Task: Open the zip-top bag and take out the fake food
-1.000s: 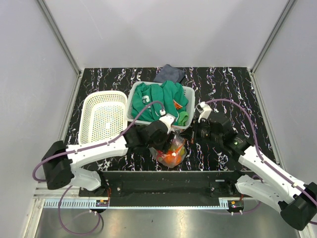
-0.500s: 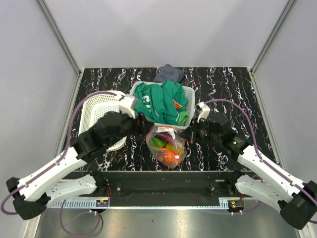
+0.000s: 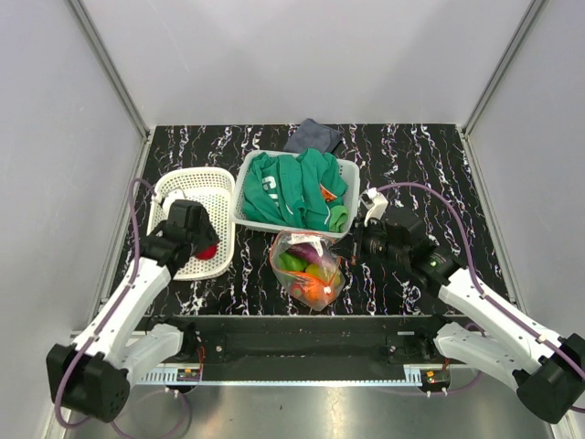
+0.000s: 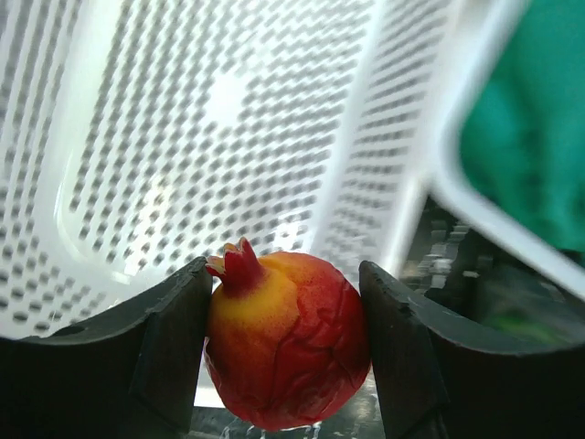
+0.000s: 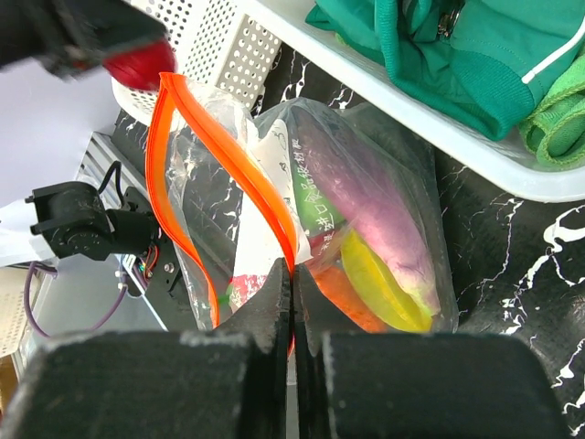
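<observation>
Right gripper (image 5: pixel 292 279) on Chinese-labelled zip-top bag (image 5: pixel 388 206)

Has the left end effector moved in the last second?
Yes: the left end effector swung left, from over the zip-top bag to the white basket, holding a red fruit.

You see a white basket with holes (image 3: pixel 196 187) on the black worktop (image 3: pixel 411 155). Just beside it, another white basket (image 3: pixel 352 178) holds green clothes (image 3: pixel 292 187). A dark cloth (image 3: pixel 313 135) lies behind that one.
</observation>
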Robot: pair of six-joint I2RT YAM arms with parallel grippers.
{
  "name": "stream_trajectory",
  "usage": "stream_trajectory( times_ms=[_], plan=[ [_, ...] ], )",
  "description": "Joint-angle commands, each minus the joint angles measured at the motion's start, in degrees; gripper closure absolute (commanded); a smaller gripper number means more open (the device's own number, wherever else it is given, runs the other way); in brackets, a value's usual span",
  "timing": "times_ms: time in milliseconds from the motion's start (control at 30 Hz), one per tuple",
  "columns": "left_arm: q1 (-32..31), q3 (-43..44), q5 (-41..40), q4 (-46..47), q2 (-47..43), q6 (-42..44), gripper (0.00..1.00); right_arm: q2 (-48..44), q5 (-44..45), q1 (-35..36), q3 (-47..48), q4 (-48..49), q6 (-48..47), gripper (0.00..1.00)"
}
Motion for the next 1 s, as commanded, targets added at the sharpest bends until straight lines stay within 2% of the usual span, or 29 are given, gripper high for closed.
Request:
stream_trajectory(
  times_ms=[0,33,67,167,200,267,300,333,400,467,600,700,733,800,833,933,967],
  plan=[
    [4.11,-2.82,2.61,0.24,2.41,-7.77,0.98,-1.12,-0.74,0.12,1.19,1.65,-0.01,1.00],
    [4.63,-3.96,3.14,0.77,2.77,-8.39,0.96,-1.04,-0.83,0.12,1.28,1.65,-0.01,1.00],
    [4.81,-4.41,3.49,1.73,3.47,-8.57,0.87,-1.03,-1.00,0.12,1.45,1.57,0.08,1.00],
    [6.13,-5.37,4.89,2.53,4.00,-9.01,0.71,-1.03,-1.44,0.03,1.63,1.39,0.16,1.00],
    [6.39,-5.64,5.25,2.62,3.91,-9.18,0.58,-1.12,-1.62,0.12,1.72,1.39,0.16,1.00],
    [6.92,-6.34,6.21,3.41,3.65,-9.19,0.45,-1.12,-1.79,0.12,1.80,1.48,0.25,1.00],
    [7.10,-6.43,6.39,3.41,3.74,-9.10,0.34,-1.04,-1.80,0.03,1.98,1.39,0.25,1.00],
    [7.45,-6.43,6.66,3.15,3.82,-8.66,0.29,-0.95,-1.97,0.03,1.98,1.39,0.25,1.00],
    [7.63,-6.08,6.83,2.62,3.56,-8.57,0.11,-0.86,-2.15,0.12,2.07,1.39,0.16,1.00],
    [7.63,-5.29,7.27,1.74,3.39,-8.13,0.04,-0.86,-2.24,0.12,2.16,1.30,0.16,1.00],
    [7.63,-2.66,11.39,0.42,2.95,-5.16,0.02,-0.42,-2.50,0.12,2.24,1.39,0.16,1.00],
    [7.37,-1.07,21.13,4.09,0.50,-2.26,0.11,-0.07,-2.76,0.03,2.68,1.39,0.08,1.00],
    [7.19,-0.64,26.64,5.25,-1.25,-1.89,0.19,0.02,-3.02,0.03,2.68,1.39,0.08,1.00],
    [4.83,0.50,30.37,8.84,-3.46,-1.63,0.26,0.37,-3.29,0.12,3.03,1.30,-0.01,1.00],
    [3.25,0.95,31.95,9.90,-4.34,-1.37,0.34,0.55,-3.38,0.12,3.21,1.30,-0.01,1.00],
    [-6.23,3.58,30.40,13.51,-7.33,1.09,0.38,0.81,-3.82,0.12,3.65,1.30,0.08,1.00],
    [-12.09,4.63,29.17,13.87,-7.42,1.97,0.40,0.72,-3.90,0.12,3.82,1.21,0.08,1.00]
  ],
)
